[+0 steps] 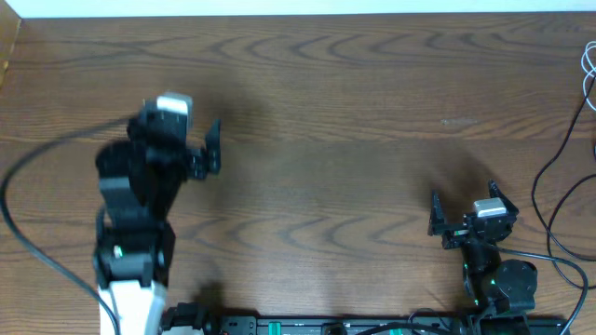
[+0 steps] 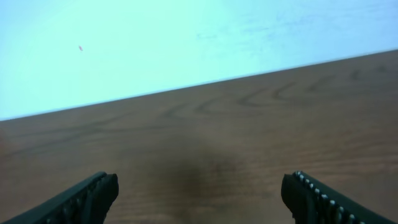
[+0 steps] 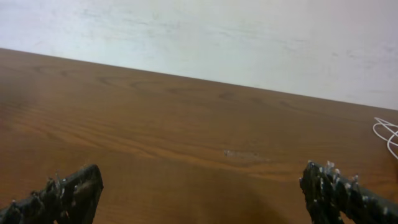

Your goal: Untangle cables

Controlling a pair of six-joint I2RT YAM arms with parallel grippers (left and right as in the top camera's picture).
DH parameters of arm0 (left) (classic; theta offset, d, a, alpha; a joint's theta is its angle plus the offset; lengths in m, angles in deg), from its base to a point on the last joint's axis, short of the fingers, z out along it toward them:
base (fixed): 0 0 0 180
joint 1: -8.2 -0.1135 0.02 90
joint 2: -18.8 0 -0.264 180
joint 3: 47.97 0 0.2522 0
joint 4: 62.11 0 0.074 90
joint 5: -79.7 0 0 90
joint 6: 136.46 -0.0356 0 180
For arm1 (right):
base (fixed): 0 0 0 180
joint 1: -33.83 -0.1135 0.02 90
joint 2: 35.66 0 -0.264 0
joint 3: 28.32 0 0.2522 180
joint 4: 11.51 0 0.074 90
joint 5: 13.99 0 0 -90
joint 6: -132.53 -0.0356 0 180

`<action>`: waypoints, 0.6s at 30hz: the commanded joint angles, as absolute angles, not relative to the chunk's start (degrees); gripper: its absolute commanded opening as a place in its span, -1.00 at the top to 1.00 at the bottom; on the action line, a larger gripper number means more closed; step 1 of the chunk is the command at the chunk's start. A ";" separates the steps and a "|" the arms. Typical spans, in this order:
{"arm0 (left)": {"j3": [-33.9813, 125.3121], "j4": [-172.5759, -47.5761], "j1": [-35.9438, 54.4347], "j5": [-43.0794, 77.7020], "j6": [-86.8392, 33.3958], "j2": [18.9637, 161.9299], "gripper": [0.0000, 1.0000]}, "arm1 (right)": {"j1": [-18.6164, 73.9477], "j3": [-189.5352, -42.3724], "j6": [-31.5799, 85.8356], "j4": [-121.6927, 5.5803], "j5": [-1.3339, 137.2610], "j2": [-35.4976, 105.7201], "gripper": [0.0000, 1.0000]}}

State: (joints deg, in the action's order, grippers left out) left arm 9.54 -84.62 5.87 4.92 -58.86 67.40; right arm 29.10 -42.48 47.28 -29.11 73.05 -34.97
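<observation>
both tools are released: the left gripper (image 2: pixel 199 186) and right gripper (image 3: pixel 202 180) stand wide apart with nothing between the jaws, only bare table (image 1: pixel 354 112) ahead of them. nothing is grasped yet, so the step in hand looks like the first reach.

to do it well, the right gripper should probably go first, since it is the nearer one. it would swing out to the right edge and come down over a single strand, away from where the cords cross, closing only when one cord sits between the fingers. the left gripper is well apart from the work and would have to cross the table to pin or lift the other cord. pulling slowly matters, as thin cords tighten into knots.

the cables lie at the table's far right, mostly out of view. the white cord (image 3: pixel 385 134) shows as a few thin overlapping loops at the edge. a thin black cord (image 1: pixel 536 194) curves near it; i cannot tell whether it is tangled with the white one.
</observation>
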 commanded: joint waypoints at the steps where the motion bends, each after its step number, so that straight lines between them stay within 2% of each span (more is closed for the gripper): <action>1: 1.34 -80.60 4.25 6.16 -59.06 59.99 -0.80 | 28.90 -42.39 46.43 -29.37 72.87 -35.28 -0.98; 7: -12.06 -74.88 2.61 5.18 -59.08 47.14 -0.79 | 28.90 -42.39 46.43 -29.39 72.87 -35.28 -0.98; 18: -29.13 -71.86 2.11 3.34 -59.04 27.33 -0.80 | 28.90 -42.39 46.41 -29.39 72.87 -35.28 -0.99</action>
State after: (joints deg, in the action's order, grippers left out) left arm -26.83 -72.47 2.35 4.31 -58.82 30.72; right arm 29.10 -42.48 47.28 -29.13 73.02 -34.97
